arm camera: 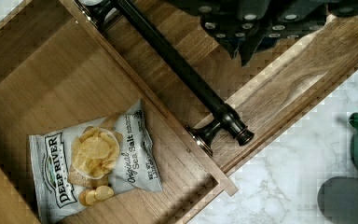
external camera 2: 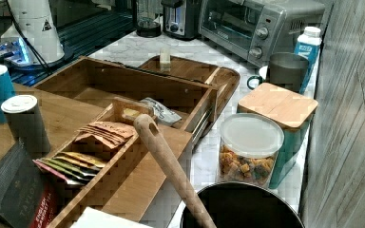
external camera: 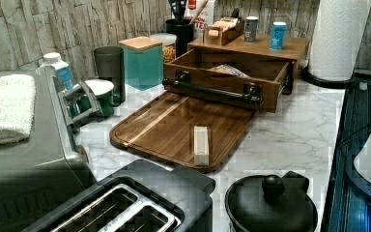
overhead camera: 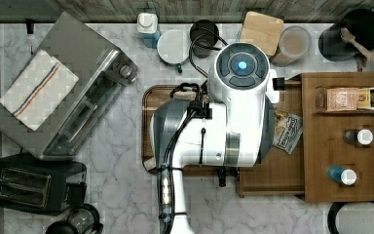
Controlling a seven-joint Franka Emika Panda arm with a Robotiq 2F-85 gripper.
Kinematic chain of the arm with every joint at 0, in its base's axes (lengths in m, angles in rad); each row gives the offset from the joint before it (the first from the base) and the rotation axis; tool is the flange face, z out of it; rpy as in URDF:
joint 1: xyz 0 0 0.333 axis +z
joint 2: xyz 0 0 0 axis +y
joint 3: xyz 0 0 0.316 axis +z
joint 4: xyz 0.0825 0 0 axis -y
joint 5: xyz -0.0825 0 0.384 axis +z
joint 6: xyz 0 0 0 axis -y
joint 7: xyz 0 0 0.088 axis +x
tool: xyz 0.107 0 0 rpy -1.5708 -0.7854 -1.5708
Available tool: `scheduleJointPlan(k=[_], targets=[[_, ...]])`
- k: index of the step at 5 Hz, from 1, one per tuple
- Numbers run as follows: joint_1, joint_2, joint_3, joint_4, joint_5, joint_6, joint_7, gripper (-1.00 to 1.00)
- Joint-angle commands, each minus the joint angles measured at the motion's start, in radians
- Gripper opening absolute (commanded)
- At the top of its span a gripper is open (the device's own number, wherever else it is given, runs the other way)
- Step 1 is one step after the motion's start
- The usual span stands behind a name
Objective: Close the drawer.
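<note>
1. Above the long black bar handle (arm camera: 182, 70) we hover our dark gripper (arm camera: 256, 28); whether it is clenched we cannot tell.
2. Our wide brown wooden drawer (external camera: 232, 77) stands pulled out over the flat rounded wooden tray (external camera: 174, 130), so pushing its front should shut it.

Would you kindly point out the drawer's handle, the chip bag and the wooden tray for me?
drawer handle (arm camera: 177, 60), wrist view, middle of the black bar.
chip bag (arm camera: 93, 163), wrist view, middle of the printed front.
wooden tray (external camera: 169, 128), left view, bare floor of the tray.
</note>
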Motion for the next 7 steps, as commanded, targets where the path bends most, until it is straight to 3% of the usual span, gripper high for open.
scheduleJointPlan(k=[1, 2, 3, 5, 7], targets=[[-0.003, 0.002, -0.003, 0.000, -0.009, 0.000, 0.000, -1.00], [0.015, -0.035, 0.014, -0.079, -0.025, 0.069, -0.070, -1.00], [0.030, -0.110, 0.031, -0.222, -0.016, 0.248, -0.232, -1.00], [0.089, -0.103, 0.077, -0.245, -0.034, 0.307, -0.219, -1.00], [0.097, -0.100, 0.111, -0.377, -0.065, 0.434, -0.314, -1.00]])
